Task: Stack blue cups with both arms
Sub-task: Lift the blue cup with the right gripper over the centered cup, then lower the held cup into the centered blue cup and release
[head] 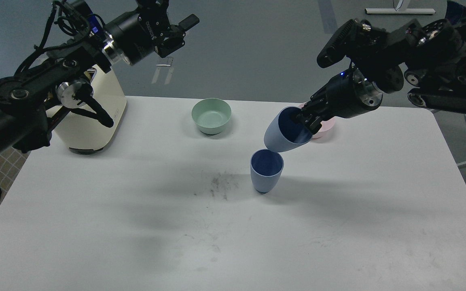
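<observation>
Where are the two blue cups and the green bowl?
Held blue cup (283,135): head view, on its tilted outer wall.
Standing blue cup (264,180): head view, on its outer wall below the rim.
Green bowl (211,117): head view, on its inner floor.
</observation>
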Available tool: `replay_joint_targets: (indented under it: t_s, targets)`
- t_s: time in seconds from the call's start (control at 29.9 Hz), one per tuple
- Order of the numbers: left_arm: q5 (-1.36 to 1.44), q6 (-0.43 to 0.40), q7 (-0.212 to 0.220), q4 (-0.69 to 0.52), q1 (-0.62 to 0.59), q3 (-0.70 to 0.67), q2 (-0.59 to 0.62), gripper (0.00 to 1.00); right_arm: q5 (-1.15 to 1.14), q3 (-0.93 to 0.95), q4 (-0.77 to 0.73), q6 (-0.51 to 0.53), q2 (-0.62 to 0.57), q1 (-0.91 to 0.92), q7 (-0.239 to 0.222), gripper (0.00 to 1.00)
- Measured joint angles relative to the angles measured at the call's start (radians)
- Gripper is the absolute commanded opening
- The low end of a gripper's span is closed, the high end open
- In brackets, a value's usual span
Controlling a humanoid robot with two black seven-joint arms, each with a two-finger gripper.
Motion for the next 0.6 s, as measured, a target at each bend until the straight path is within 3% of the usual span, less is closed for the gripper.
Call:
replay_joint_targets:
  t_s: [0.6]
  targets:
    - [0.000, -0.001, 0.000, 0.000, 0.000, -0.002, 0.008, 0.98, 0.101, -0.017, 0.020, 0.000, 0.070, 0.001, 0.000, 0.00]
